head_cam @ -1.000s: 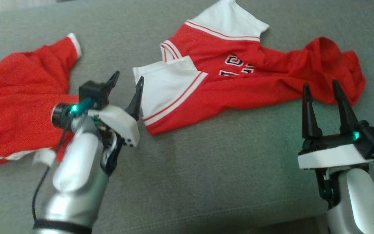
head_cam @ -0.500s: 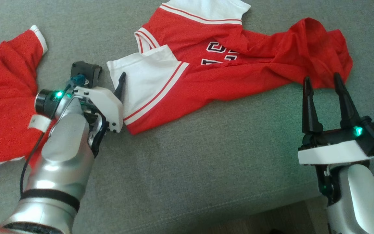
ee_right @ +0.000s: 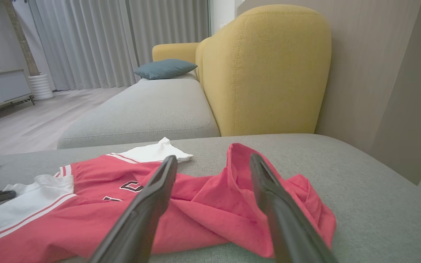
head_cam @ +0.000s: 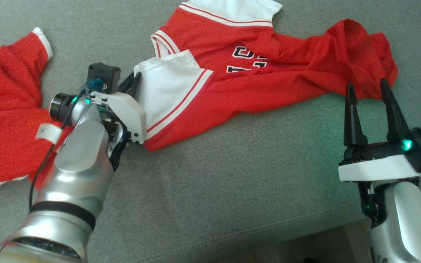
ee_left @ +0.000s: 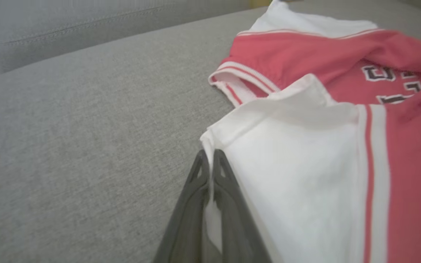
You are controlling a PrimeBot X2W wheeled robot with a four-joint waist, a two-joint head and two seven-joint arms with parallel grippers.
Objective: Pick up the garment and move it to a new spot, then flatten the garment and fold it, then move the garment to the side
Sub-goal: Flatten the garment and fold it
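Note:
The garment (head_cam: 254,80) is a red jersey with white sleeves and dark lettering, lying crumpled across the grey sofa seat (head_cam: 232,182). My left gripper (head_cam: 134,78) is shut on the edge of the near white sleeve; in the left wrist view the white cloth (ee_left: 305,153) is pinched between the closed fingers of the left gripper (ee_left: 208,153). My right gripper (head_cam: 367,84) stands open just in front of the bunched red hem, touching nothing. In the right wrist view the right gripper (ee_right: 213,157) has its fingers spread before the red folds of the garment (ee_right: 203,204).
A second red garment (head_cam: 6,109) lies at the left, partly under my left forearm. The seat's front edge and the floor (head_cam: 323,248) run along the lower right. A yellow backrest (ee_right: 265,69) and a blue cushion (ee_right: 165,68) stand beyond the jersey.
The left gripper went from open to shut, closing on the white sleeve's edge. The head camera shifted early on. The right gripper stayed open and nearly still.

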